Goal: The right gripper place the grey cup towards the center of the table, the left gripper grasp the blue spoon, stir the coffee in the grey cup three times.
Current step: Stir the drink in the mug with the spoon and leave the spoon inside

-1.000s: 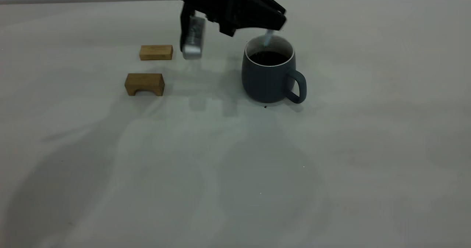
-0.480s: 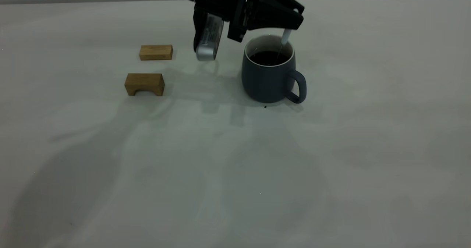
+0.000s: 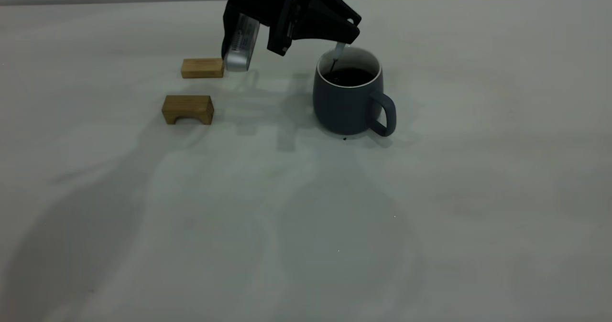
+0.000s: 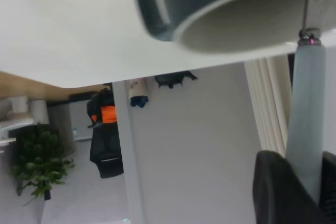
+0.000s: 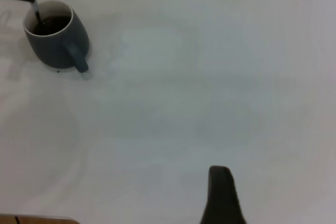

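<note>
Left gripper [image 3: 345, 31] is up above the far-left rim of the grey cup [image 3: 348, 97], clamped tight on the pale handle of the blue spoon [image 3: 337, 54]. So it's closed around the handle, and the spoon hangs nearly straight down with its metal neck dipping into the coffee [image 3: 349, 76] on the left side of the cup. In the left wrist view you can see the spoon [image 4: 307, 124] handle squeezed between the black fingers [image 4: 278, 192], with the cup [image 4: 220, 3] rim right past it.

Going left to right on the table [image 3: 306, 217]: two wooden blocks, a flat one [image 3: 202, 68] farther back and an arch-shaped one [image 3: 187, 109] nearer, both well left of the cup. Then the cup itself, upright around the middle of the table, handle pointing right and toward the camera, with a tiny dark speck [image 3: 344, 138] just in front of its base.

Right gripper [image 5: 220, 192] is parked well off to the right, only one dark finger shows, but it's wide open.
</note>
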Available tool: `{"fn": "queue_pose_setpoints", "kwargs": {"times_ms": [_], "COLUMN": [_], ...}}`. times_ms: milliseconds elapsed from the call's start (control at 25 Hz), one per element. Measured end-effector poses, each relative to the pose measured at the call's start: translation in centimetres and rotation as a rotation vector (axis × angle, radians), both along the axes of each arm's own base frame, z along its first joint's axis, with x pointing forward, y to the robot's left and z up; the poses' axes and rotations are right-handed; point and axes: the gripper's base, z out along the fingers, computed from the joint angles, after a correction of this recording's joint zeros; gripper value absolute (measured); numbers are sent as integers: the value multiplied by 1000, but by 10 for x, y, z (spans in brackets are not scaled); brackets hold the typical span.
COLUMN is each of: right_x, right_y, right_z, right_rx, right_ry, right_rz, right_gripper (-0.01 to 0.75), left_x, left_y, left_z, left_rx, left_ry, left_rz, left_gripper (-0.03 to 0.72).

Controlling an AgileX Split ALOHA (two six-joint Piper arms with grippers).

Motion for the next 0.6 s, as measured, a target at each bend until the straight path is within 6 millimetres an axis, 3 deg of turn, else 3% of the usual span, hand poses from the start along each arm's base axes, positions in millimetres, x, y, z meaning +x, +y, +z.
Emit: {"fn": "queue_pose_setpoints", "kwargs": {"times_ms": [200, 400, 600], "right_x": [0, 0, 0], "right_y": [0, 0, 0], "right_z": [0, 0, 0], "right_rx": [1, 1, 1], "right_ry": [0, 0, 0], "right_rz": [-1, -1, -1], "right_gripper": [587, 587, 587], "left_x": [-4, -14, -22], "left_y": [-5, -10, -5], "left_z": [-1, -6, 1], "left_rx": [-48, -38, 52], "left_ry": [-26, -9, -49], "left_rz": [-51, -138, -271], "left_gripper": [198, 350, 454]}}
